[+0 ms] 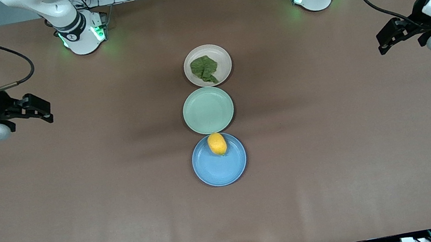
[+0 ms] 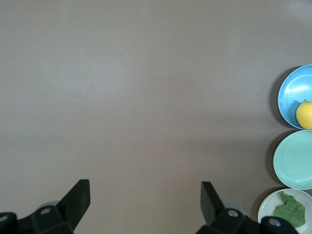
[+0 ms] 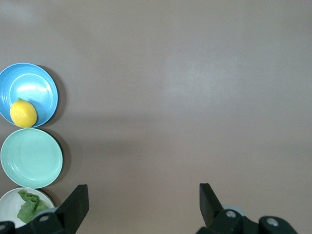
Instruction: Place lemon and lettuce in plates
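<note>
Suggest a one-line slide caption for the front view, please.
Lemon on blue plate, lettuce on beige plate, mint-green plate bare between; both arms wait at the table's ends.

Lemon (image 1: 217, 144) and lettuce (image 1: 204, 69) on separate plates (image 1: 221, 172).

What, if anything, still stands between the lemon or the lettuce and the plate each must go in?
Nothing visible does. The lemon already lies in the blue plate, and the lettuce in the beige plate. The left gripper and right gripper hang open over bare table at its ends.
</note>
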`<state>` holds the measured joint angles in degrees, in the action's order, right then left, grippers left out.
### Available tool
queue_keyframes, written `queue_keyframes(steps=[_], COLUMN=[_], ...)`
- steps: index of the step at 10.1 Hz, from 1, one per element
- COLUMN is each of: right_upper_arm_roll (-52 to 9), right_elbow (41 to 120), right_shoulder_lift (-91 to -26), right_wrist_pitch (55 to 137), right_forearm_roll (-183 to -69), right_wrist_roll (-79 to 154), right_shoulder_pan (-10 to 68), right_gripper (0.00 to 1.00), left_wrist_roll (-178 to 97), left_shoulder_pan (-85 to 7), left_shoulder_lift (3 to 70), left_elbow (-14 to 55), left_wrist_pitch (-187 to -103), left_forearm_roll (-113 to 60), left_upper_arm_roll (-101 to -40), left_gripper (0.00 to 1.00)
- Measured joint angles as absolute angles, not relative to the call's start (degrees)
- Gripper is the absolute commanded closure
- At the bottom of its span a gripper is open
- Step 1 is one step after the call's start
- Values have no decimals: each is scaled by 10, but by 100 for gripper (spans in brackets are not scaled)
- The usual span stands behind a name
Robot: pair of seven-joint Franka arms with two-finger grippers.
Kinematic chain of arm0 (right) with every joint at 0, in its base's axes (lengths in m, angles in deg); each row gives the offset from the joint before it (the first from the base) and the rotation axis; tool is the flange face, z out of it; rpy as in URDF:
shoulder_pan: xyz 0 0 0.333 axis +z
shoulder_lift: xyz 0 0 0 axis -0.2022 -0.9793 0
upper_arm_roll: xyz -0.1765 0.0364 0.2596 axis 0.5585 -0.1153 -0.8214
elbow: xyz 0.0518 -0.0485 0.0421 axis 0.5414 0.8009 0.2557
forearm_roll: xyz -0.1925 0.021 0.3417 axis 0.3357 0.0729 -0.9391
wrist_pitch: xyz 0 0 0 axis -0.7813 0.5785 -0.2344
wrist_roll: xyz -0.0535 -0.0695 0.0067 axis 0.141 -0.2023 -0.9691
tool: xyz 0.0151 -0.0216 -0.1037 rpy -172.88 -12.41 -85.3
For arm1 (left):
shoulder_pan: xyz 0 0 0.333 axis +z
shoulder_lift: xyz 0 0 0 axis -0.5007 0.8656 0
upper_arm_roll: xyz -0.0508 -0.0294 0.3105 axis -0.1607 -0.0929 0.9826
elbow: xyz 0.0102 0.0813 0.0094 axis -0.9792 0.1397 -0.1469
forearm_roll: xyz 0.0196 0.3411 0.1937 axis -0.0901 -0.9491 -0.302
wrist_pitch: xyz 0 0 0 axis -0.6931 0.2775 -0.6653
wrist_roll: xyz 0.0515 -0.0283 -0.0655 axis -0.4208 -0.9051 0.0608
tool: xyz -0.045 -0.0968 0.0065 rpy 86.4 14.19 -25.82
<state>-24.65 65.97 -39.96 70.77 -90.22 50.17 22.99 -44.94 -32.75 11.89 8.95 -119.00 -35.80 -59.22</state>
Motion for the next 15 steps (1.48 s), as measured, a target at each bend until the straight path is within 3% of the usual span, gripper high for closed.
queue_keyframes(steps=[15], right_upper_arm_roll=[-254], right_elbow=[660], right_shoulder_lift=[-397], right_wrist_pitch=[691], right_forearm_roll=[-882], right_wrist_roll=[502], right_shoulder_pan=[218], right_gripper=[0], left_wrist_roll=[-449], left_shoulder_pan=[-328], left_shoulder_lift=[127], left_elbow=[91], left_wrist_pitch=[-1190], left_forearm_roll=[-358], left_upper_arm_roll=[-604], left_gripper=[0])
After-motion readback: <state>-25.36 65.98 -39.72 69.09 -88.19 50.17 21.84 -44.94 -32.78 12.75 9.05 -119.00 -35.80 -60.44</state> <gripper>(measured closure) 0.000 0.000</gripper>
